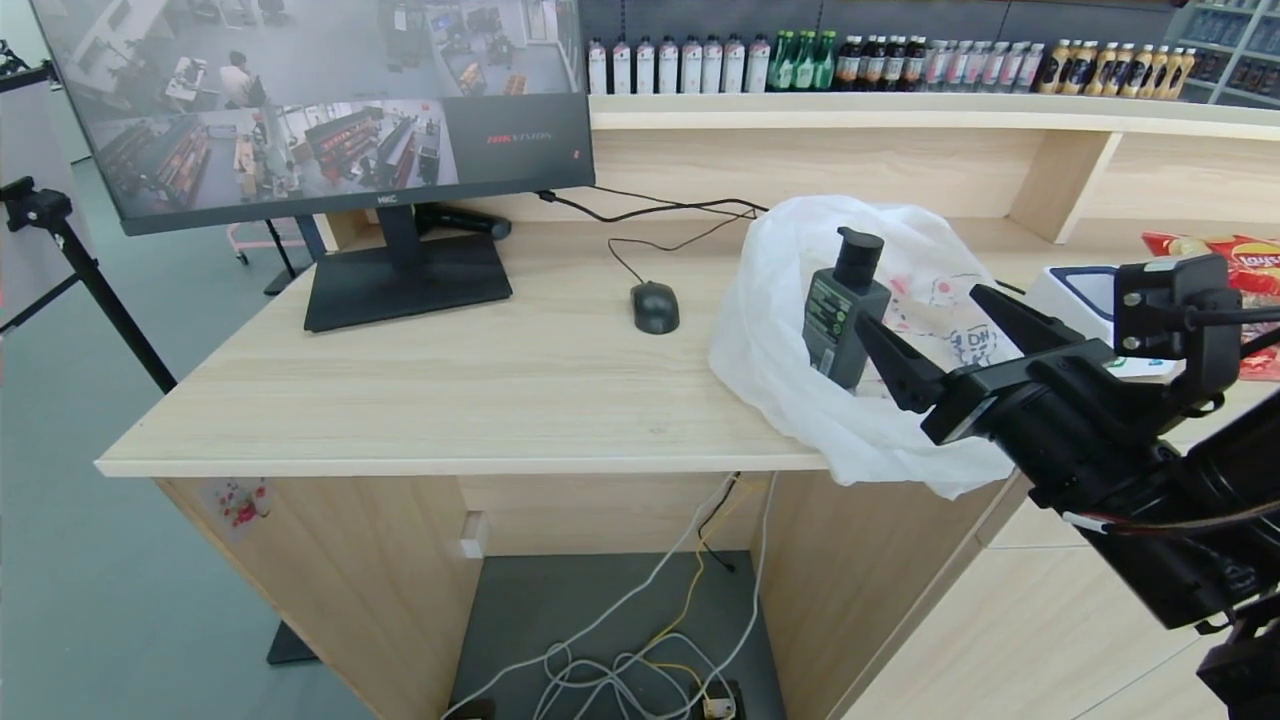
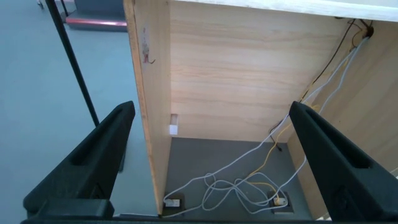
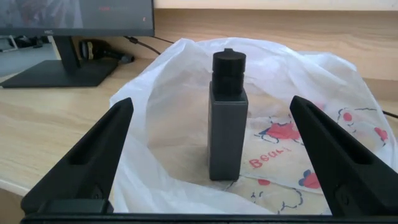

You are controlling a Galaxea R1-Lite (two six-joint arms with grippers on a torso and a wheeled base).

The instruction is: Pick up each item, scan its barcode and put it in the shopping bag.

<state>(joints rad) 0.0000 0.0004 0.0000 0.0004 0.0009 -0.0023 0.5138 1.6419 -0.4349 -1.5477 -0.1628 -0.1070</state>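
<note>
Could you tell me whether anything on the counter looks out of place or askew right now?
Nothing is spilled or damaged. The dark bottle stands upright inside the white shopping bag. The only oddity: the bag's front fold hangs over the counter edge, so it could slip.

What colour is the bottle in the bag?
The bottle is dark grey, black cap; clearest in right wrist view.

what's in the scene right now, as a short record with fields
bag: white plastic, mouth open, on the desk's right part
bottle: dark, upright, standing in the bag
right gripper: open, empty, just short of the bottle
left gripper: open, empty, low down, facing the space under the desk
chips: red pack at the far right, outside the bag
mouse: mid-desk, left of the bag
monitor: back left
</note>
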